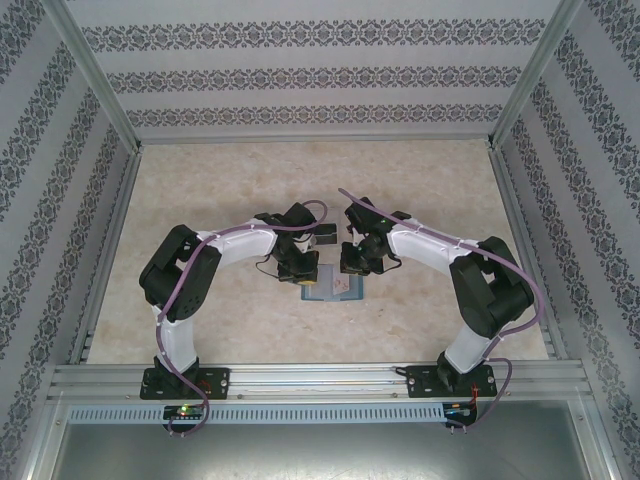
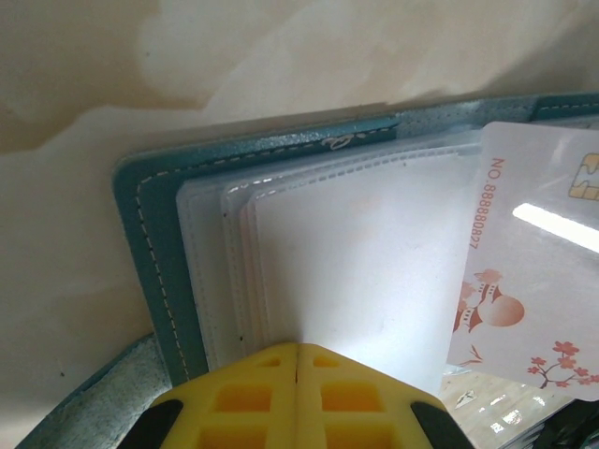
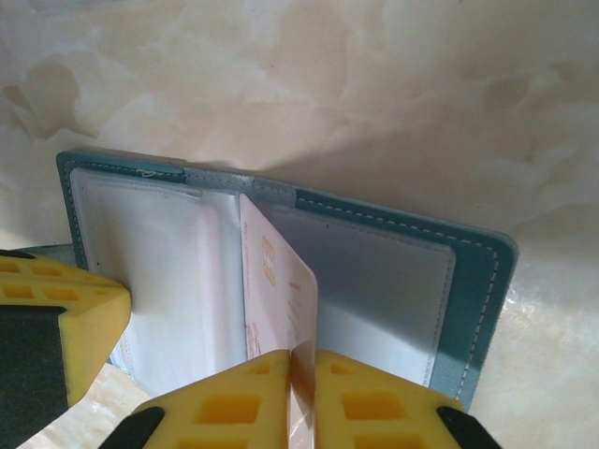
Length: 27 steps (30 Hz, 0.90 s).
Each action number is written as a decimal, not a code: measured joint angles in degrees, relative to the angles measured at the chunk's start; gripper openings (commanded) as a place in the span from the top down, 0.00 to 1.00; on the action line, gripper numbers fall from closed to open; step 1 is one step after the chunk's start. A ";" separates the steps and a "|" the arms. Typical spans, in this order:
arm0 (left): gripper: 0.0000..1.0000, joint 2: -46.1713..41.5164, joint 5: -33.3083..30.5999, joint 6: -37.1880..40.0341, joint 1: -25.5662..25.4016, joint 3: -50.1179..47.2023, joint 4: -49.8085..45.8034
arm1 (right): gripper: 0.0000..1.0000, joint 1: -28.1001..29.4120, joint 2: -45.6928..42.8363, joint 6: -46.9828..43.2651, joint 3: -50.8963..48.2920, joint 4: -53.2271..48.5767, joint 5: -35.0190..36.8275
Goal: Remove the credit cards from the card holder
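The open card holder lies on the bench, the left fingers pinched shut on its clear sleeve; the right fingers are slightly open around a credit card standing up out of it. A thin edge grip could slip, dropping the card

**A:** The overhead view is evenly bright. The light is soft and white, and the arms throw only faint shadows on the table.

**B:** It's sharp as well. And the wrist views?

**A:** They're warmer. From the left wrist, a white glare streak crosses the credit card. The yellow fingers of the left gripper are soft and out of focus.

**B:** From the right wrist, the card holder casts a soft shadow on the marble beyond its far edge, and shiny highlights sit at lower right. The fingers of the right gripper blur too.
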 measured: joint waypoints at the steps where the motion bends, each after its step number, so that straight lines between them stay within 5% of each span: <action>1: 1.00 0.02 -0.02 0.00 0.00 0.02 0.00 | 0.81 0.02 0.02 -0.02 0.00 0.00 -0.26; 27: 1.00 0.20 -0.04 0.02 0.00 0.37 -0.46 | 0.91 0.74 -2.40 1.68 -1.95 0.22 -1.90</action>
